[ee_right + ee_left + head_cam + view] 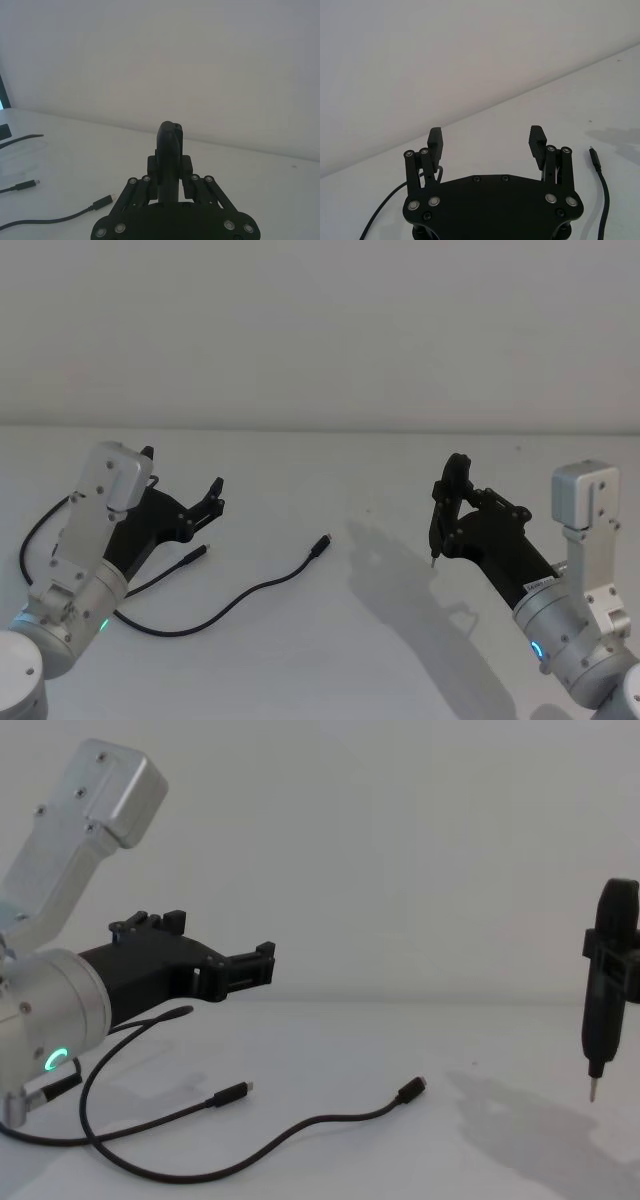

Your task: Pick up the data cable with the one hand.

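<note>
Left gripper (182, 472) hovers with jaws wide and empty, data cable (262, 587) flat on the table (350, 455) below and to its right, running diagonally out to its mid-table plug; closed right gripper (433, 558) is well apart, so left is nearer.

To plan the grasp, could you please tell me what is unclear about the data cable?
Head view: the left arm hides part of the data cable, so whether both plugs share one cord is unclear.
Left wrist view: the left gripper and the frame edge cut it off.
Right wrist view: the frame edge cuts it off.
</note>
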Robot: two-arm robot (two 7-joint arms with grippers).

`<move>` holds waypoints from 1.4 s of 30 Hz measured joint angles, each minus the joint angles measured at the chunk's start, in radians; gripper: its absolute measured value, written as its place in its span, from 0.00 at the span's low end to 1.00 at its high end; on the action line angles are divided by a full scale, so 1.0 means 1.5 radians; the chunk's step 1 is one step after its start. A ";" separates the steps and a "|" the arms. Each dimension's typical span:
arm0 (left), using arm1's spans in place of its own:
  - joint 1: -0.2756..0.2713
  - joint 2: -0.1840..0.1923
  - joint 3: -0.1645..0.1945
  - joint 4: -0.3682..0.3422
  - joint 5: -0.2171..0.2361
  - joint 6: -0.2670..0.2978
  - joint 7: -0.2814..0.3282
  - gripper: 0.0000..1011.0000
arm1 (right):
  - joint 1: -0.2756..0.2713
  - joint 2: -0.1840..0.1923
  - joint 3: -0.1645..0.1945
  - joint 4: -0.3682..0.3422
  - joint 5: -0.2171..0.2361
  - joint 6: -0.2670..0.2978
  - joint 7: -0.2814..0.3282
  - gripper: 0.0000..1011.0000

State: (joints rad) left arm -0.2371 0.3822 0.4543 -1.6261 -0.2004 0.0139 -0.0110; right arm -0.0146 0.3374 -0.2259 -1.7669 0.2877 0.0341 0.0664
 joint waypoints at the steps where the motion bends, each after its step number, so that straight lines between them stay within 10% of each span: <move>1: 0.000 0.000 0.000 0.000 0.000 0.000 0.000 0.99 | 0.000 0.000 0.000 0.000 0.000 0.000 0.000 0.27; 42: 0.000 0.000 0.000 0.000 0.000 0.000 0.000 0.99 | 0.000 0.000 0.000 0.000 0.000 0.000 0.000 0.27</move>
State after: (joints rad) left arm -0.2372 0.3821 0.4543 -1.6262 -0.2004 0.0139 -0.0110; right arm -0.0146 0.3374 -0.2258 -1.7667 0.2873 0.0340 0.0668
